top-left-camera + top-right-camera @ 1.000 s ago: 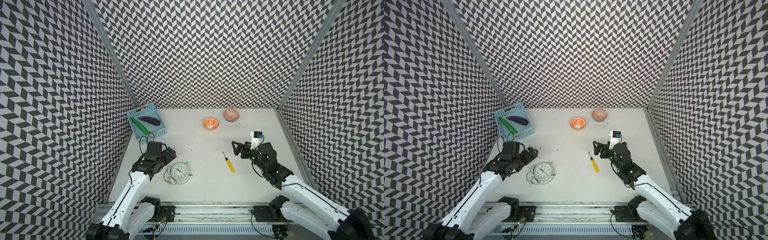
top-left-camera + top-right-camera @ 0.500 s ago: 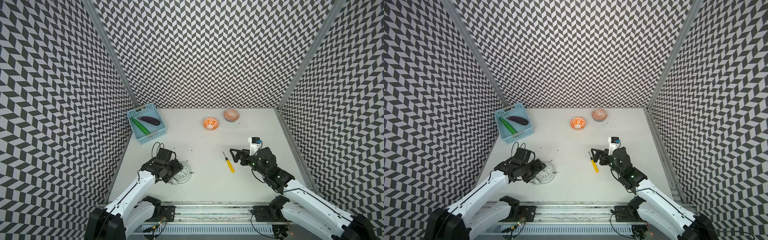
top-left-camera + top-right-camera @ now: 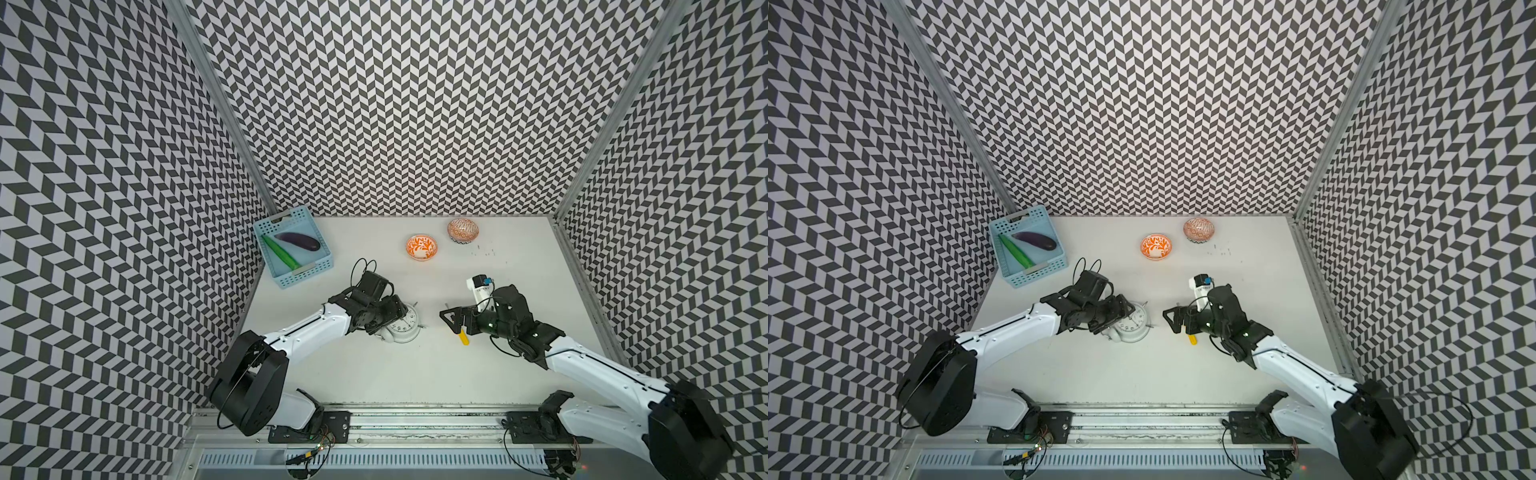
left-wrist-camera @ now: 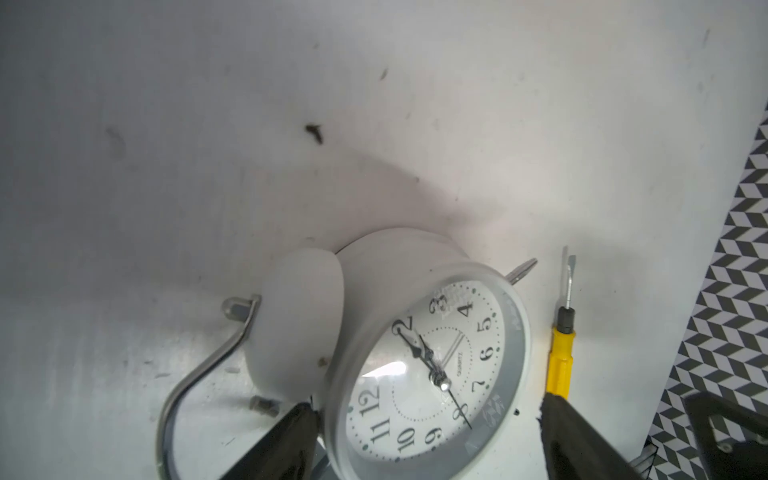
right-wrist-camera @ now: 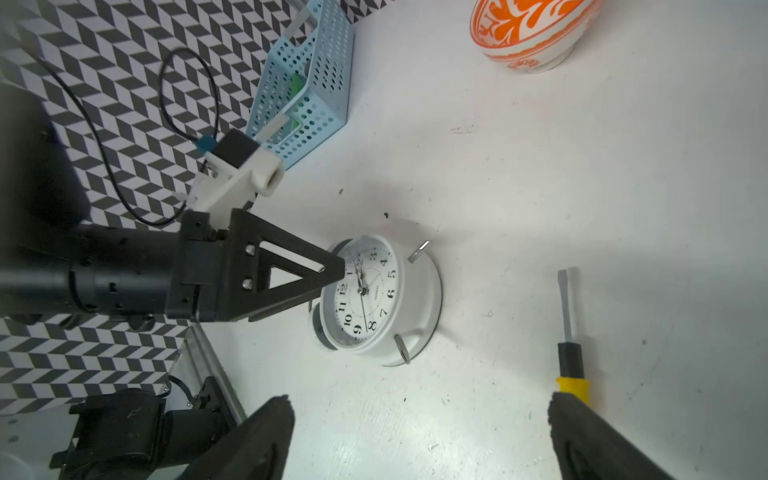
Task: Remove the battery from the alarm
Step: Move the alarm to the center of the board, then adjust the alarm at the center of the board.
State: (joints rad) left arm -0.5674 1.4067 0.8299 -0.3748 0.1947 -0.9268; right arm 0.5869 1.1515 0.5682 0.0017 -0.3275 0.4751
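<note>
**Your left gripper straddles the clock, battery side down**

Your left gripper has its jaws apart, one on either side of the clock's rim and very near it. Whether they press on it I cannot tell. The clock lies face up on the table, with its black back underneath. The battery is nowhere in sight; I judge it is still inside, behind that back.

What could go wrong for you:
- **Slipping:** the rim is round and smooth, so an off-centre squeeze may squirt the clock out towards the screwdriver lying to its right.
- **Snagging:** as you turn the clock over, you may snag the wire handle or one of its feet, and it could drop.
- **Rolling:** your right gripper hangs wide open and empty just over the screwdriver's yellow end. Lower it carelessly and you will roll the tool away.
- **Colliding:** the two grippers are near each other, and both reaching for the clock could collide.

Your count, left to right:
- one blue basket, holding one aubergine and one cucumber
- one clock, two feet showing
- one small screw-like bit beside the clock
- two orange-patterned bowls
- one screwdriver
- two grippers
</note>
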